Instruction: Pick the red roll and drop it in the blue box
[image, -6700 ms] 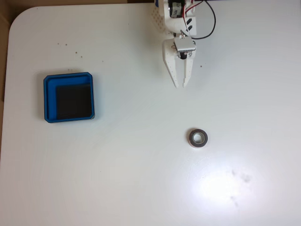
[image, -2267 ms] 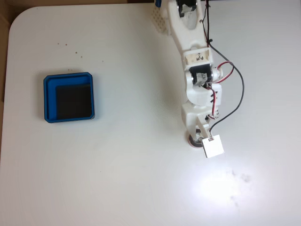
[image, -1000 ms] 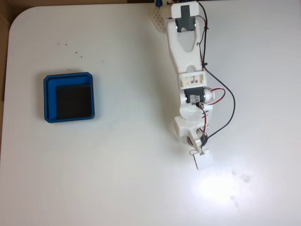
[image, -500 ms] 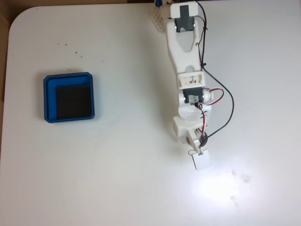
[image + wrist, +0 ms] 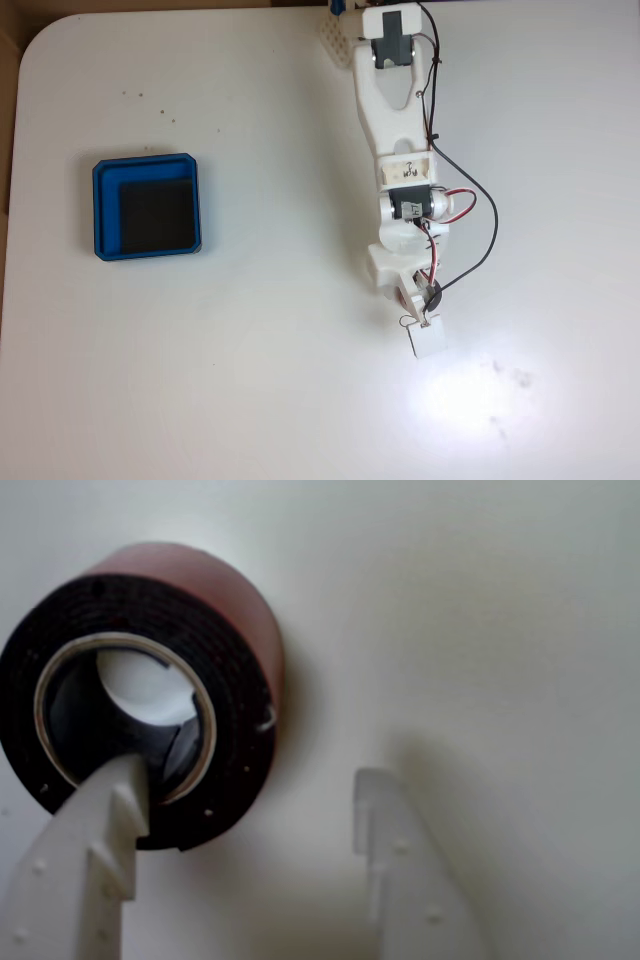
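Gripper (image 5: 245, 780) spread: my left finger now sits inside the roll's (image 5: 150, 670) hollow centre, my right finger outside its wall, unclosed. Arm barely shifts from half a second ago, settling low over the roll. Box (image 5: 146, 206) lies well apart, unmoved.

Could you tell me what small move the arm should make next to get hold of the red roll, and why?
Probably close the gripper. In the wrist view one finger reaches into the hollow centre of the red roll, while the other finger stands outside its rim with a gap between. The jaws are open and straddle the roll's wall, so closing should pinch that wall before any lift toward the blue box.
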You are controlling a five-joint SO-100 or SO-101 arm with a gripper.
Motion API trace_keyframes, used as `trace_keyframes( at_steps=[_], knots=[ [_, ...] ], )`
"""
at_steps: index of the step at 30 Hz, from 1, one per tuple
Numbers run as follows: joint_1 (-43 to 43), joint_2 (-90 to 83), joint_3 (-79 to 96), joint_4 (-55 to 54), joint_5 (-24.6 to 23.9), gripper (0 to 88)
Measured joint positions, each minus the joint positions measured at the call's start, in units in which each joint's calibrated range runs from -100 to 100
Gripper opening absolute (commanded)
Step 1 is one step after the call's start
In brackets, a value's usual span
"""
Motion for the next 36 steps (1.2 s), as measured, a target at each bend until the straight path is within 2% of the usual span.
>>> trace_keyframes(
  at_steps=[31,33,36],
  knots=[
    [0.0,4.3,-0.7,-0.1,-0.1,17.9],
    [0.0,4.3,-0.7,-0.1,-0.1,15.5],
    [0.0,4.3,-0.7,-0.1,-0.1,7.4]
  ],
)
